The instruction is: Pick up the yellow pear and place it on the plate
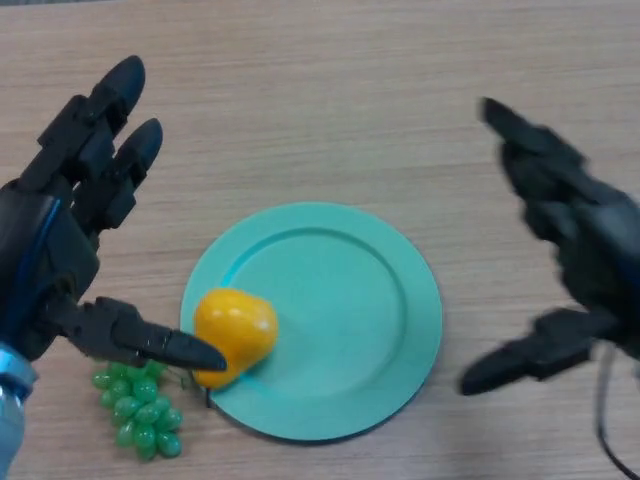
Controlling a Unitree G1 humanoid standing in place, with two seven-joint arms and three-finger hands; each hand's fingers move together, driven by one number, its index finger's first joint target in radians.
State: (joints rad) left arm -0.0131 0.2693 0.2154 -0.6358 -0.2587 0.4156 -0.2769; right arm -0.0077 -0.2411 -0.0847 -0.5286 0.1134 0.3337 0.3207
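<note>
The left robot hand (60,250) is released, fingers stretched forward, thumb tip well above the yellow pear (233,334). The pear sits on the left edge of the teal plate (370,320). Green grapes (140,405) lie on the table (320,100) beside it. The right robot hand (575,270) hovers spread, holding nothing.

The desk (330,110) looks like pale wood with a fine straight grain, and its finish is matt. The plate (350,310) is turquoise and smooth, like plastic, with a soft sheen. The yellow pear (237,325) has a glossy, smooth skin like plastic. The green grapes (138,410) at the lower left are shiny small beads. Both hands, left (60,240) and right (585,250), look like matt black plastic.
</note>
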